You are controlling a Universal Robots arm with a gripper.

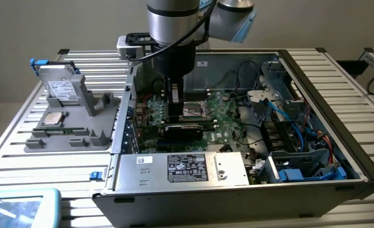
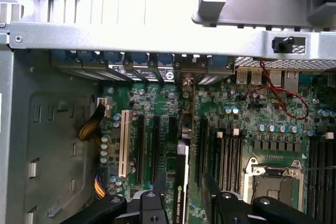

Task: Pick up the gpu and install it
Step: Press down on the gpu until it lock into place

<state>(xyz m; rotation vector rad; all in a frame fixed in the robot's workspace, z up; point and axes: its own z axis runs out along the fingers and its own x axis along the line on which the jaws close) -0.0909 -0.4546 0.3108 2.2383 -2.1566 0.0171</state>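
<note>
Inside the case (image 1: 339, 142), the gripper (image 2: 181, 203) is open around the gpu (image 2: 182, 182), edge-on in its motherboard (image 2: 252, 129) slot; light, stiff, fragile, best gripped by its board edges.

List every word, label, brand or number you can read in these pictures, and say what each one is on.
No text can be read for certain.
Black label on the power supply: print too small.
White sticker beside it: blurred.
White label on the hard drive: unreadable.
Lettering along the gpu edge between the gripper fingers: too blurred.
Motherboard markings: too small.
</note>
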